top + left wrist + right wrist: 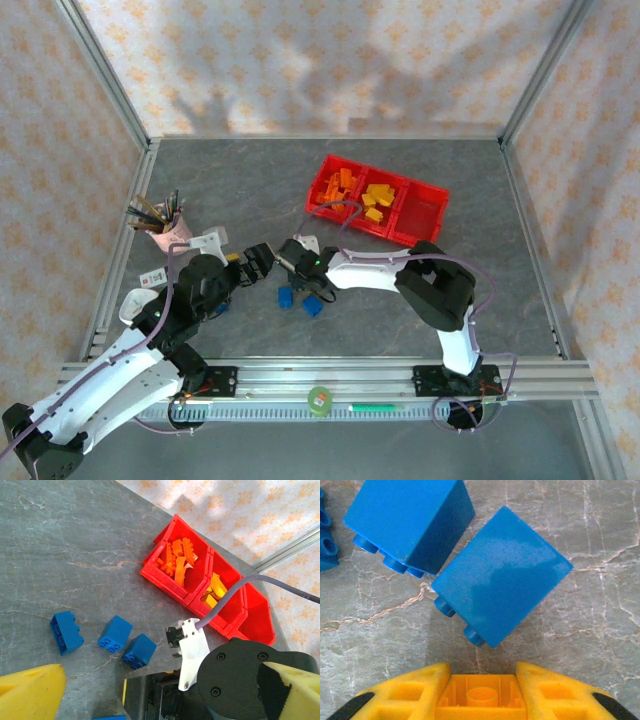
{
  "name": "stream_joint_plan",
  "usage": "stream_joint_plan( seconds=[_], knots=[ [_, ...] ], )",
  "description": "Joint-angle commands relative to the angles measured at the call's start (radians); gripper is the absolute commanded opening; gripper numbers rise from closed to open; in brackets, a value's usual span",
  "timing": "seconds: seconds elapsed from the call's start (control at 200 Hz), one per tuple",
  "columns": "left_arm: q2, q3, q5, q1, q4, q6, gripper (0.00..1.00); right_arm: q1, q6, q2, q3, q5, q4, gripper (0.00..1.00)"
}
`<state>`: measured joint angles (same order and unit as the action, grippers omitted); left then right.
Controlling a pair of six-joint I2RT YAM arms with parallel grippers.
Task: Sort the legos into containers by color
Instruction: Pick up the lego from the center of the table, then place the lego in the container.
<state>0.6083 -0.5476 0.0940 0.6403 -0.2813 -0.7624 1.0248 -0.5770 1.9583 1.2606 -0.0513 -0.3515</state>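
My right gripper (482, 672) is shut on a small yellow brick (482, 698), low over the table. Just ahead of it lie two blue bricks (502, 577) (410, 520) on their sides, and a third blue brick (326, 545) shows at the left edge. From above, these blue bricks (313, 305) (285, 297) lie beside the right gripper (302, 280). My left gripper (260, 263) (162, 692) stands open, its yellow fingers (30, 692) wide apart beside the right wrist. The red containers (330, 213) hold orange bricks (337, 185) on the left and yellow bricks (378, 197) in the middle.
A pink pencil cup (168, 228) stands at the left, with white tags (210, 240) next to it. Another blue brick (222, 306) lies under the left arm. The right arm's wrist (240, 680) crowds the space between my left fingers. A metal frame rail (330, 375) runs along the near edge.
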Motion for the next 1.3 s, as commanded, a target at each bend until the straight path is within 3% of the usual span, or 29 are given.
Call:
stream_joint_plan(
  seconds=[0.0, 0.21, 0.41, 0.606, 0.761, 0.891, 1.006, 1.161, 1.291],
  knots=[
    [0.003, -0.009, -0.007, -0.008, -0.008, 0.001, 0.99, -0.014, 0.000, -0.093, -0.013, -0.051, -0.024, 0.33],
    [0.051, -0.021, -0.060, -0.008, 0.040, 0.011, 0.99, -0.102, 0.027, -0.269, -0.081, -0.050, -0.037, 0.31],
    [0.142, -0.057, -0.116, -0.008, 0.113, 0.033, 0.99, -0.280, 0.097, -0.351, -0.088, -0.066, -0.073, 0.31],
    [0.258, -0.100, -0.166, -0.008, 0.181, 0.058, 0.99, -0.449, 0.170, -0.306, -0.019, -0.114, -0.098, 0.32],
    [0.333, -0.125, -0.180, -0.008, 0.231, 0.067, 0.99, -0.547, 0.221, -0.198, 0.057, -0.054, -0.045, 0.32],
    [0.368, -0.146, -0.173, -0.008, 0.244, 0.071, 0.99, -0.578, 0.255, -0.085, 0.185, -0.064, -0.085, 0.33],
    [0.373, -0.151, -0.165, -0.008, 0.251, 0.073, 0.99, -0.580, 0.277, -0.054, 0.234, -0.070, -0.087, 0.47],
    [0.363, -0.144, -0.155, -0.008, 0.255, 0.068, 0.99, -0.578, 0.290, -0.083, 0.223, -0.035, -0.075, 0.60],
    [0.337, -0.142, -0.147, -0.008, 0.232, 0.057, 0.99, -0.537, 0.294, -0.158, 0.156, -0.009, -0.057, 0.61]
  ],
)
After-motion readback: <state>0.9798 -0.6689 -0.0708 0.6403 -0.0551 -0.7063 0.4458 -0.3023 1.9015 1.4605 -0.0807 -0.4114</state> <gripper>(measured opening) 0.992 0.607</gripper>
